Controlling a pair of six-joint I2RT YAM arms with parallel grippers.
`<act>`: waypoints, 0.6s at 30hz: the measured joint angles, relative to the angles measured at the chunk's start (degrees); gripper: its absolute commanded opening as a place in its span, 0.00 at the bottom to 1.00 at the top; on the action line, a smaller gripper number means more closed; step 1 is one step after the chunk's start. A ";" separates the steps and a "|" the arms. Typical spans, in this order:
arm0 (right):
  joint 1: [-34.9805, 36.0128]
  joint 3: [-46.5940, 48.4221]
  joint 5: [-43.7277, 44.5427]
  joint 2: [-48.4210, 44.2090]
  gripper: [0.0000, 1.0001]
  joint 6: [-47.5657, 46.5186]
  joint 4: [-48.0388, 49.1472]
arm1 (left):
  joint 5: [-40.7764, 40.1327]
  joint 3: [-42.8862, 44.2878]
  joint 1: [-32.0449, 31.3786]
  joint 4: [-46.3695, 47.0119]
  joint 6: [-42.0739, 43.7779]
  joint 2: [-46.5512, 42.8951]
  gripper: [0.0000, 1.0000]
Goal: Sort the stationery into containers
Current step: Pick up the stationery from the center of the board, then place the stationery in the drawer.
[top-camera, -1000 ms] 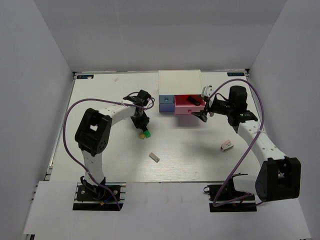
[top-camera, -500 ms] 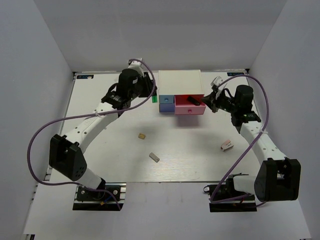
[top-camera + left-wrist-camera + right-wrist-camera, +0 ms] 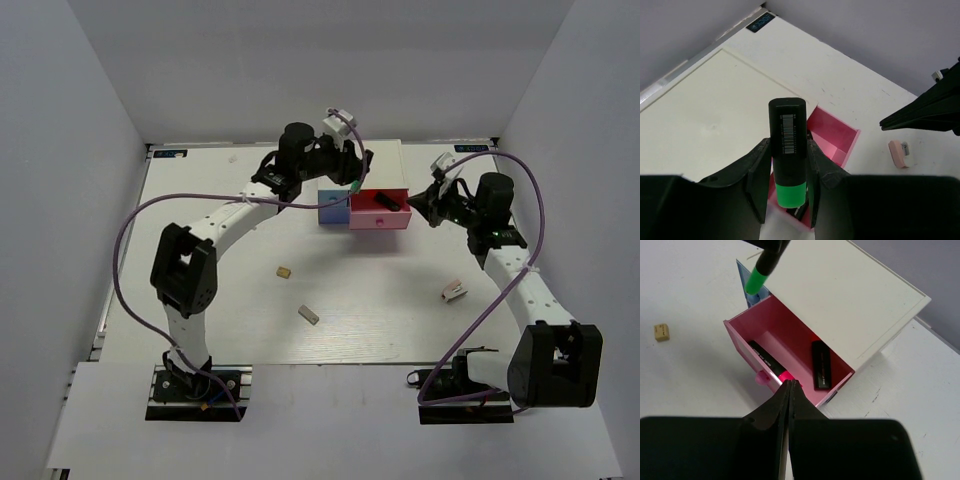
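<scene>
The desk (image 3: 200, 250) carries a white drawer unit (image 3: 385, 165) at its far side, reached by both arms. The unit's pink drawer (image 3: 375, 221) stands pulled out directly under the left end effector (image 3: 788, 170), and the blue drawer (image 3: 333, 208) sits just left of that, pushed in.

The left end effector is clamped narrowly on the green-capped highlighter (image 3: 787, 145). It grips the black barrel just above the cap, cap end down, over the pink drawer's opening. The right end effector (image 3: 789, 385) has its fingers pressed together on nothing and hangs just beside the pink drawer's right end.

Inside the drawer, below both end effectors, lie 2 markers (image 3: 821, 364). 2 erasers, a tan one and a greyish one, lie loose on the desk, well away from either end effector, as does a pinkish-white thing that looks like a small stapler.

The highlighter looks light, stiff and smooth, so it could slide in a loose pinch; the mid-barrel hold seems sound for a short drop. The erasers are tiny and probably soft, so they are best pinched across their short sides, low against the desk.
</scene>
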 measured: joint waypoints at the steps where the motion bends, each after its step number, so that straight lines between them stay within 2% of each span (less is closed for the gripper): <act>1: -0.20 -0.07 0.00 -0.09 0.00 0.13 0.00 | 0.68 1.14 -0.44 0.07 0.94 1.18 0.15; 5: -1.01 -0.74 -0.02 -0.33 0.02 0.46 0.13 | 2.69 3.67 -2.29 0.59 4.24 3.37 0.20; 7: -1.33 -1.16 -0.04 -0.39 0.12 0.76 0.11 | 2.73 3.72 -3.32 0.37 5.55 3.39 0.26; 8: -1.53 -1.33 -0.11 -0.42 0.22 0.98 0.15 | 2.64 3.72 -3.87 0.33 6.32 3.39 0.30; 11: -1.95 -1.81 -0.90 -0.46 0.34 1.29 0.11 | 1.99 3.63 -4.96 0.04 7.63 3.39 0.43; 15: -2.05 -1.86 -2.21 -0.46 0.35 1.16 0.04 | 0.17 3.58 -5.90 -0.33 8.92 3.39 0.53; 18: -2.08 -1.86 -3.50 -0.44 0.35 0.74 -0.13 | -1.03 3.58 -5.97 -0.31 9.51 3.39 0.55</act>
